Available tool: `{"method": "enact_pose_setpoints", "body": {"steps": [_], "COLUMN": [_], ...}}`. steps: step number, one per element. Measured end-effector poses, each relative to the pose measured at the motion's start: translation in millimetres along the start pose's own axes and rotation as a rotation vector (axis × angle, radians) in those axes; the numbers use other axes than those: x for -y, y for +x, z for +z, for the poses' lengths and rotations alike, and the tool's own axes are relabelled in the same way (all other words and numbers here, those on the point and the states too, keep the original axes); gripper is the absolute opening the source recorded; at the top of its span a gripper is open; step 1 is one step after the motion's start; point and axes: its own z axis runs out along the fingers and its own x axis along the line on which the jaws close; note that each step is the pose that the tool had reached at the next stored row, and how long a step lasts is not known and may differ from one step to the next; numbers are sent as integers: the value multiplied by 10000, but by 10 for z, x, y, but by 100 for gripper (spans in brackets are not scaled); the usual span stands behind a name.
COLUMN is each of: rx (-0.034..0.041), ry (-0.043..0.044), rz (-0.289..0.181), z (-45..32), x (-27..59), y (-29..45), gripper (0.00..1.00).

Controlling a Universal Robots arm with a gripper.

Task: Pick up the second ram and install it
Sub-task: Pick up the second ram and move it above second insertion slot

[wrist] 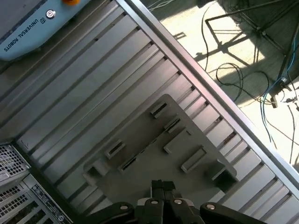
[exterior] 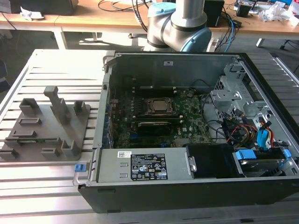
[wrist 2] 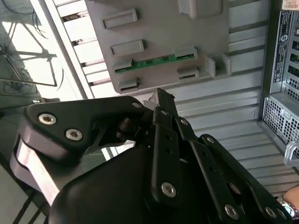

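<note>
Black metal fingers (wrist: 157, 189) sit nearest to us in both wrist views, pressed together and pinching nothing. They are poised above the flat grey plastic holder plate (wrist 2: 154, 28) without touching it. On that plate lies the second ram (wrist 2: 149, 62), a long thin green circuit-board stick, each end cradled in a small grey block. We judge the blocks keep it at a known place with its middle clear, so the fingers can close across it. It is untouched and apart from the fingers. The plate rests on the slatted aluminium worktop (wrist 2: 224, 107), at the exterior view's left, just beside the open black computer case (exterior: 187, 198). The case lies on its side so the large green motherboard (exterior: 187, 116) faces up, which we take to be for reach from above. Farthest off stands the grey and blue arm base (exterior: 184, 21).
</note>
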Motion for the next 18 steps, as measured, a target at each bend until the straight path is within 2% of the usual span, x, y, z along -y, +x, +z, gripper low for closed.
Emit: {"method": "enact_pose_setpoints", "body": {"steps": [3,6,8,12,13,17,18], "rx": [16,47,58,101,116,146,158], "ry": [-5,-9,-11,-18,-21,-25,-27], "rz": [537,1581,1916,3363,3865,4805,5244], "z": [0,2,3,6,7,9,10], "x": [0,0,0,0,0,0,0], "y": [-1,0,0,0,0,0,0], "gripper": [11,11,11,11,11,11,11]}}
